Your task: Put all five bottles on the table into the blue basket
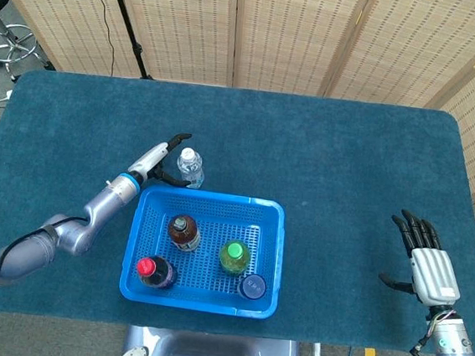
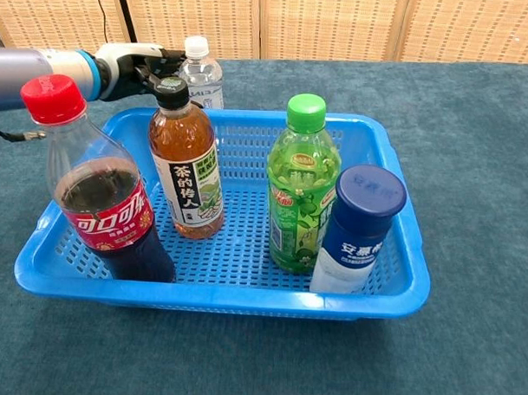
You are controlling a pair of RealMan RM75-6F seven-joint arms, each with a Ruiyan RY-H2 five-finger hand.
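A small clear water bottle (image 1: 190, 168) with a white cap (image 2: 196, 46) stands on the table just behind the blue basket (image 1: 273, 208). My left hand (image 1: 162, 156) is right beside it on its left, fingers spread around it, open; contact cannot be told. In the chest view my left hand (image 2: 140, 65) shows partly behind the tea bottle's cap. Inside the basket (image 2: 400, 220) stand a cola bottle (image 2: 104, 192), a brown tea bottle (image 2: 185, 164), a green bottle (image 2: 303, 183) and a blue-capped white bottle (image 2: 359, 229). My right hand (image 1: 428, 265) hovers open at the far right.
Blue cloth covers the table (image 1: 349, 155). Woven screens (image 1: 302, 33) stand behind it, with a stool (image 1: 11, 43) and a stand at the back left.
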